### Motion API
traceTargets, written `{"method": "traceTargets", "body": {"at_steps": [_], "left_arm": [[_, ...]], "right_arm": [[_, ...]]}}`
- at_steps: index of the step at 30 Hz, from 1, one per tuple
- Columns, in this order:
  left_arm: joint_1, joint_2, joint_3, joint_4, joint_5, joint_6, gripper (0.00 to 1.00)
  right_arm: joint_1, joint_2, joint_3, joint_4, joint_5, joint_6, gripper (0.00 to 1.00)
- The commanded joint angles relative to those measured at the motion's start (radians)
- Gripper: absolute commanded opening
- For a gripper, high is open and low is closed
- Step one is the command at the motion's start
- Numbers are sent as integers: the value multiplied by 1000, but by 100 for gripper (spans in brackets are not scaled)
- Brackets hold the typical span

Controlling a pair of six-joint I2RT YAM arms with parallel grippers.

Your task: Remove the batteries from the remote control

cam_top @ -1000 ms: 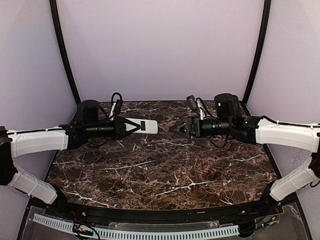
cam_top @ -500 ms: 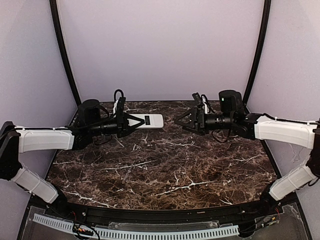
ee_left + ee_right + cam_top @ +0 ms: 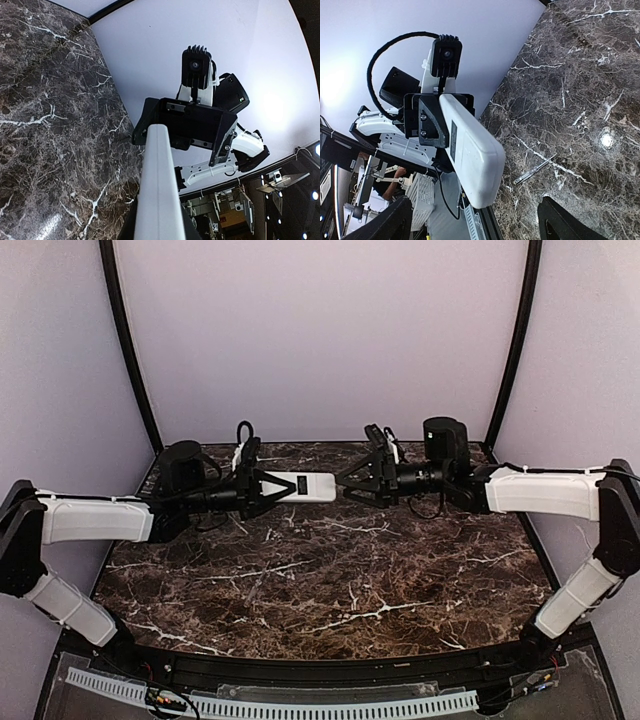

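Observation:
The remote control (image 3: 312, 486) is a slim white bar held level above the table's far side, its dark display window (image 3: 453, 141) facing up. My left gripper (image 3: 268, 487) is shut on its left end. In the left wrist view the remote (image 3: 159, 185) runs up the middle between my dark fingers (image 3: 124, 226). My right gripper (image 3: 343, 483) is open, its fingertips at the remote's free right end. In the right wrist view the remote (image 3: 472, 155) points at me between my spread fingers (image 3: 390, 225). The batteries are hidden.
The dark marble table (image 3: 330, 570) lies below both arms. A thin silvery screwdriver-like tool (image 3: 535, 169) lies on it under the remote. Lilac walls and black curved posts (image 3: 128, 340) close in the back and sides.
My left gripper has carried the remote to the right, towards the middle. My right gripper has moved left and now reaches the remote's free end.

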Motion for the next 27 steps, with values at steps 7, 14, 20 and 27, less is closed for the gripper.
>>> {"method": "traceTargets", "body": {"at_steps": [7, 14, 20, 27], "left_arm": [[-29, 26, 7, 75, 53, -20, 0], [-34, 48, 9, 90, 50, -27, 0], [-38, 54, 11, 91, 44, -24, 0], [-47, 64, 10, 84, 36, -21, 0]], "right_arm": [[5, 86, 62, 46, -99, 23, 73], [22, 110, 69, 64, -114, 36, 65], [30, 125, 69, 78, -115, 46, 59], [33, 145, 75, 92, -118, 54, 51]]}}
